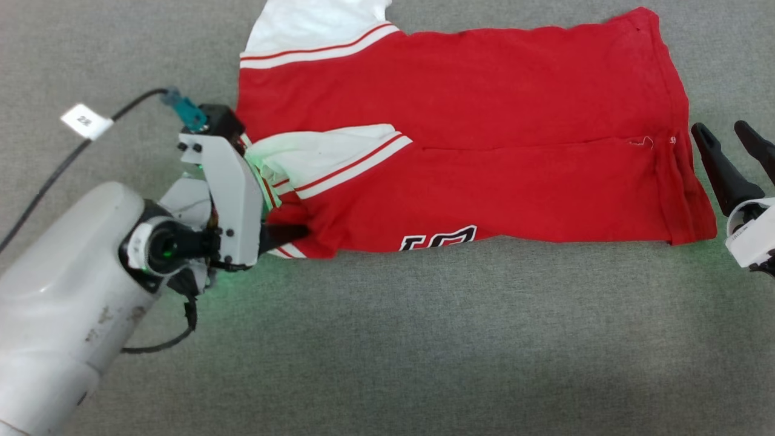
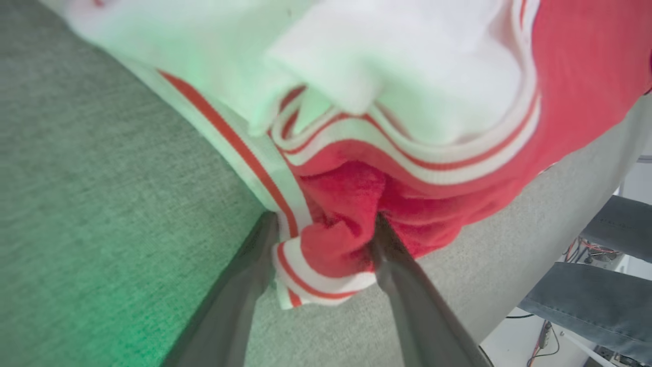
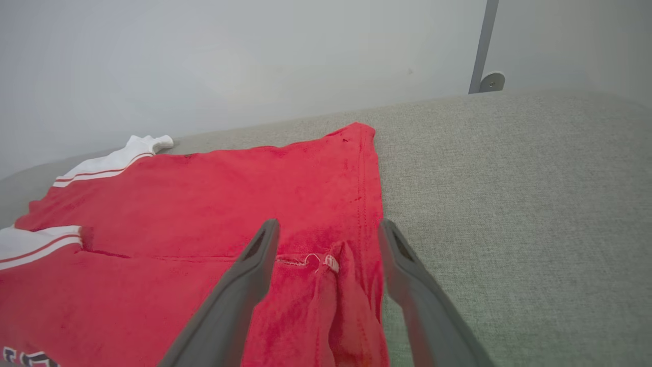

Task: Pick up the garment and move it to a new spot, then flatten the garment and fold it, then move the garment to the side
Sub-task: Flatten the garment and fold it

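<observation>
Garment (image 1: pixel 484 121): lies on the gray tabletop (image 1: pixel 424 339) across the upper middle of the head view, collar end toward frame left, hem toward frame right.
Move to new spot: appears done, judging by the tidy lay.
Flattening: seems largely finished; red body mostly smooth, small pucker near the hem.
Fold: looks half done; near long edge turned over the body, one white sleeve (image 1: pixel 339 154) lying on top, lettering (image 1: pixel 437 237) peeking out at the lower edge, second sleeve (image 1: pixel 315 24) sticking out at upper left.
Left jaws: spread wide at the collar end, fingers (image 2: pixel 407 285) straddling a bunched lump of red cloth and striped trim; touching cloth on both sides, but cannot tell whether pinched.
Right jaws: fully spread, holding nothing, fingers (image 1: pixel 720 163) just beside the hem at frame right.
Remaining: probably further folds, then shifting the bundle aside.
</observation>
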